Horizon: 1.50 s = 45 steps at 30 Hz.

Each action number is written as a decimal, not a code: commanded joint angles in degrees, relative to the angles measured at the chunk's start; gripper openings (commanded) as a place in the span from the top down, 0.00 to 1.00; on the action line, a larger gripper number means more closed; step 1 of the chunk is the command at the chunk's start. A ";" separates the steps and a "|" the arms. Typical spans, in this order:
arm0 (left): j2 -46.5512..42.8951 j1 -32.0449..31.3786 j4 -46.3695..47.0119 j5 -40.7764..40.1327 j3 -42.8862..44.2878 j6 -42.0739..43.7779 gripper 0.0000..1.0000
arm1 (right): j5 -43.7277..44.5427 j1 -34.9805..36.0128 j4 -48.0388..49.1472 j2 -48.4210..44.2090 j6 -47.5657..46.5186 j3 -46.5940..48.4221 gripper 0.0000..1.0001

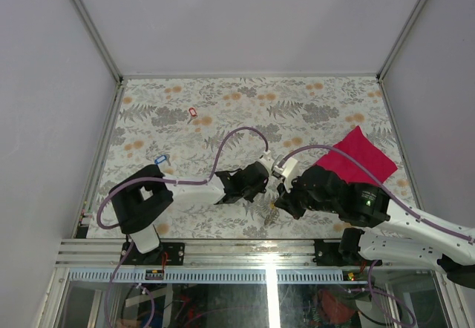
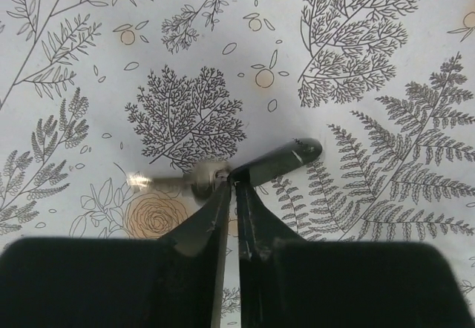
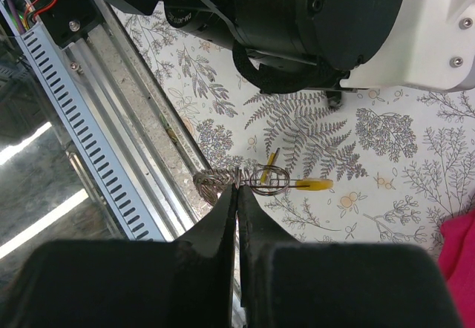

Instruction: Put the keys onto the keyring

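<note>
right tool (image 3: pixel 237 188) pinching keyring (image 3: pixel 272 177) (yellow piece (image 3: pixel 312 185) attached), left tool (image 2: pixel 231 185) pinching black key (image 2: pixel 280 159)

Pinched crosswise in left gripper (image 2: pixel 231 187): black-headed key (image 2: pixel 278 161), silver blade pointing left. Pinched at right gripper (image 3: pixel 237 191) tips: keyring (image 3: pixel 272 178), thin silvery loop, yellow piece (image 3: pixel 312 185) sticking right. Blue key (image 1: pixel 161 160) and red key (image 1: pixel 193 112) lay loose, well apart.

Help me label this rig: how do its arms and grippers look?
Left arm and right arm have white and black segments, each trailing a purple cable. The right shows a green light. Left gripper and right gripper are black and tapered.
</note>
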 commanded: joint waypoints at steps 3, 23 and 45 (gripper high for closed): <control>-2.05 -0.92 -2.11 -3.38 0.97 1.64 1.00 | -0.15 0.31 3.06 0.53 -0.20 1.11 1.00; -21.61 -1.03 1.44 3.55 -5.53 0.53 1.00 | 2.51 0.25 4.79 -4.23 -1.76 0.67 1.00; -49.39 -1.07 7.72 22.60 -7.73 4.32 1.00 | -12.04 0.27 17.04 -11.79 -5.20 -0.58 1.00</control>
